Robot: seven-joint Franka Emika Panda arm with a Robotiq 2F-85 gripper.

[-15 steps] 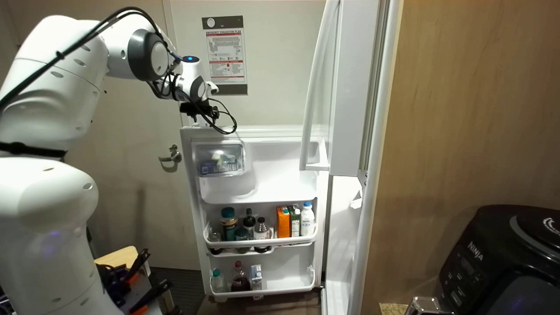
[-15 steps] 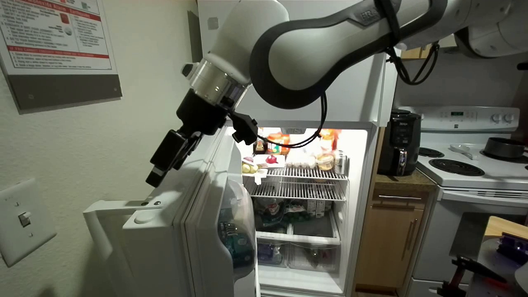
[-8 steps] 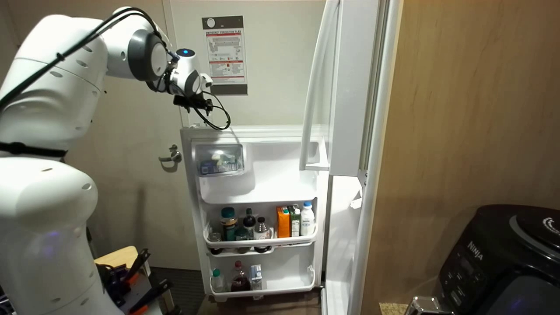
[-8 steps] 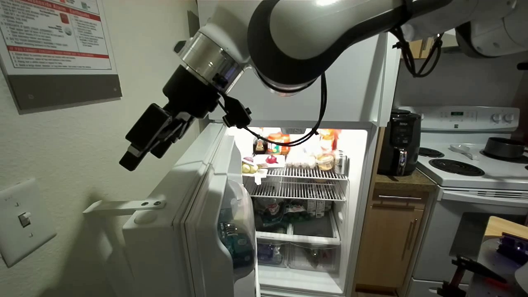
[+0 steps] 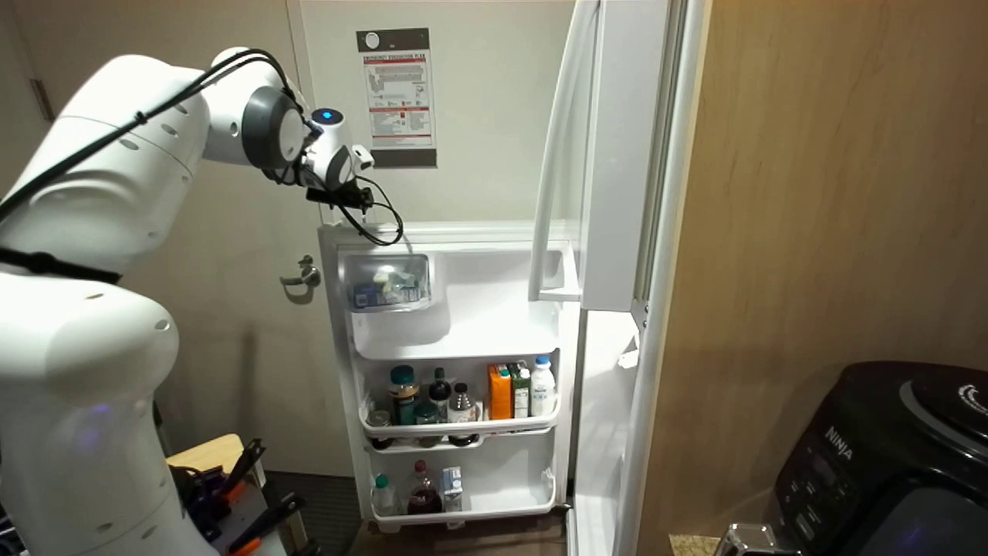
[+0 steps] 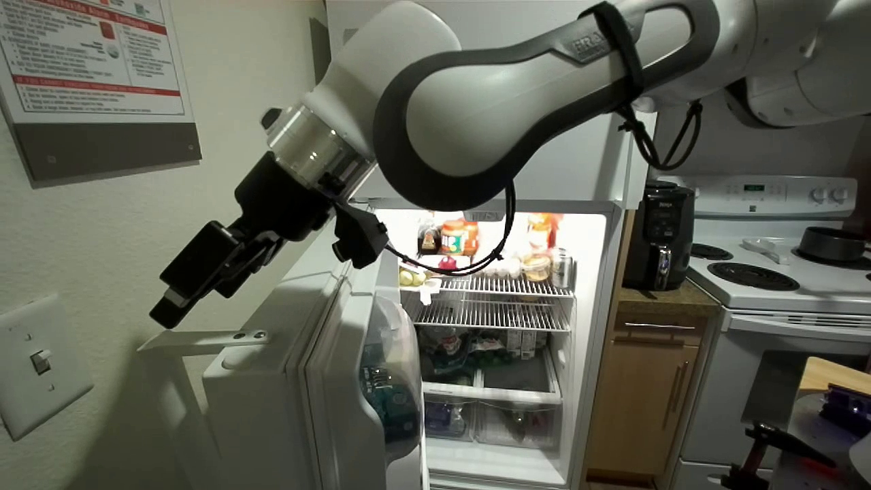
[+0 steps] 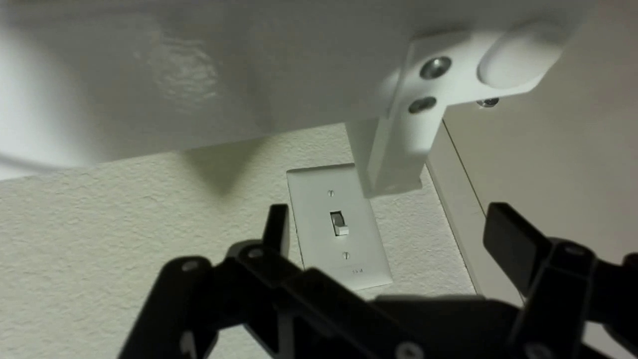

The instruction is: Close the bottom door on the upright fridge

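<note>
The upright fridge [image 6: 565,163] is white, with its upper door [image 5: 625,154] shut. Its bottom door [image 5: 498,301] stands wide open, inner racks of bottles and jars showing in an exterior view. A white handle [image 6: 211,342] is bolted to the door's top; the wrist view shows this handle [image 7: 398,149] beyond the fingers, ending near the wall. My gripper [image 6: 201,299] hangs tilted over the handle's outer end, on the door's outer side; contact cannot be told. From the wrist, the gripper [image 7: 389,214] is open, its fingers [image 7: 513,244] wide apart with nothing held.
Close behind the open door is a wall with a light switch plate [image 7: 344,269] and a framed notice [image 6: 102,82]. Food fills the lit wire shelves [image 6: 490,309]. A black air fryer [image 5: 888,455] and a stove [image 6: 755,272] stand beyond the fridge.
My gripper has moved from over the door's top edge outward past it toward the wall, rising first and then dropping toward the handle's outer end. The door has not moved.
</note>
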